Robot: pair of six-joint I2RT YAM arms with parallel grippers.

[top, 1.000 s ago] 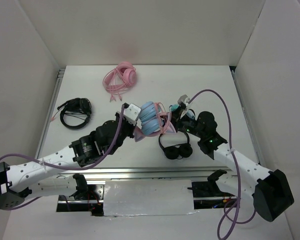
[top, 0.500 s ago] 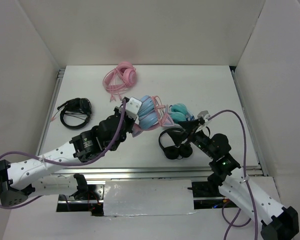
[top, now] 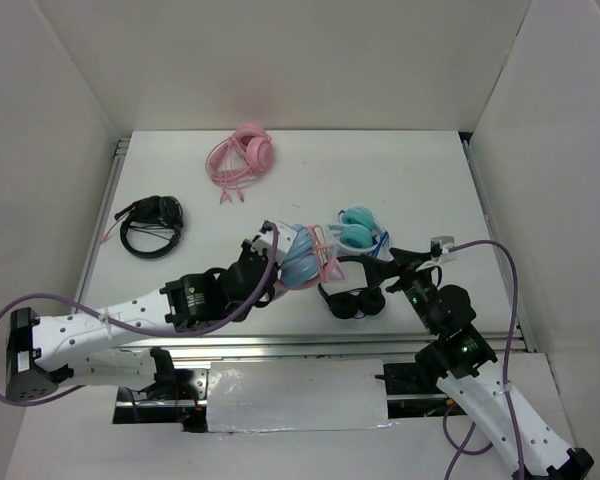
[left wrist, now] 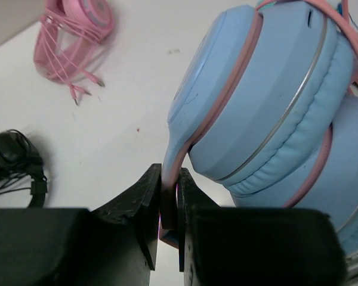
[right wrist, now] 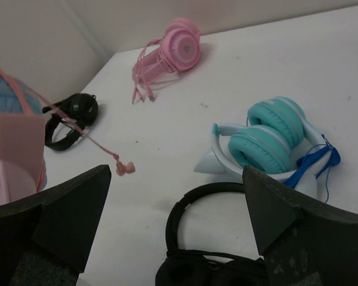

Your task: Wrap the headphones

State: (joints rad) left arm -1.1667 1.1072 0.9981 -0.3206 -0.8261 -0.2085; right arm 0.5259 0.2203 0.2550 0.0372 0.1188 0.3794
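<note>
Headphones w/ light blue round ear cups & pink cat-eared band (top: pixel 302 258) are sitting in the left pincer (left wrist: pixel 170 199) over the near-centre of the white desk (top: pixel 420 180). Can't tell whether the cups are touching the desk.

Left pincer is clamping almost closed on the pink band's edge just below one blue cup, w/ fingers pressing both sides. The thin pink cable's plug end (right wrist: pixel 124 168) is dangling off the pair.

Right pincer (right wrist: pixel 176 179) is gaping wide, gripping nothing, and hovering over the black over-ear headphones (top: pixel 350 292) lying just right of the blue pair.

Teal-and-white cat-eared headphones (top: pixel 358 230) w/ blue cord are lying just behind those. All-pink headphones (top: pixel 242 155) are lying at the far side, well apart. A black headset (top: pixel 152 225) is lying near the left edge.
</note>
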